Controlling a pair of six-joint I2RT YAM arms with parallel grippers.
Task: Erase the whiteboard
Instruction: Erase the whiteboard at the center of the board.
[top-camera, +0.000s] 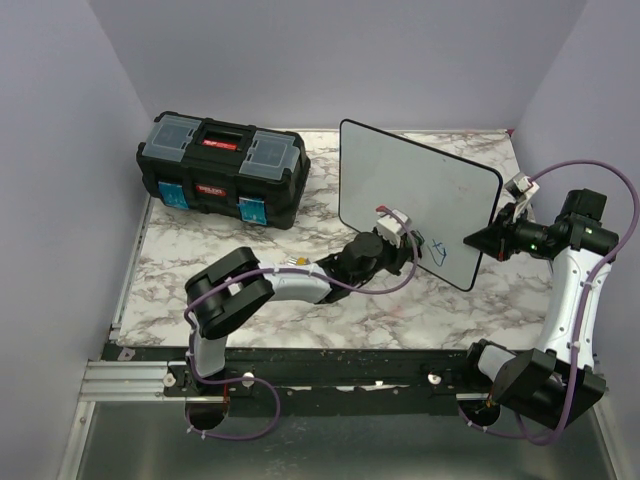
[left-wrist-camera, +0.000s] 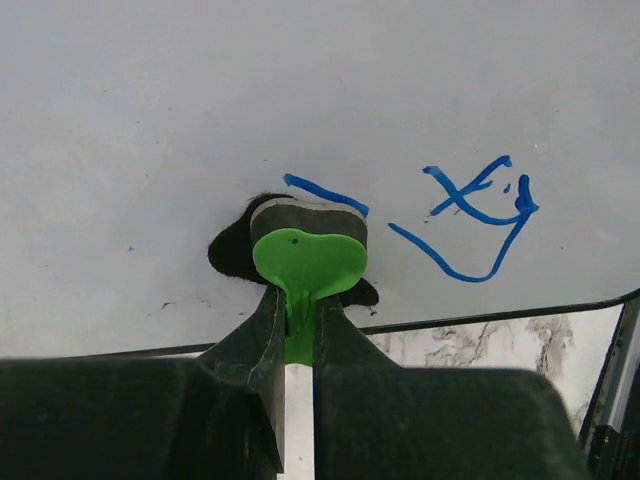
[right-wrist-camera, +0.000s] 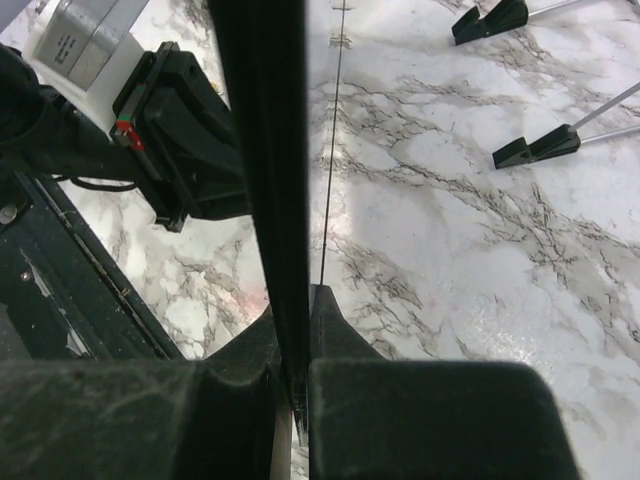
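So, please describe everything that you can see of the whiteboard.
The whiteboard is a flat white rectangle with a thin black rim and rounded corners, standing steeply on the marble table. Blue marker strokes show near its lower corner. The left hand holds a green-handled eraser against its face; the right hand is shut on its right edge.

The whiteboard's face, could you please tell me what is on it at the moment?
Blue marker strokes sit near its rim, and a green-handled eraser, pinched by the left gripper, presses on the whiteboard beside them. Anything under the pad is hidden.
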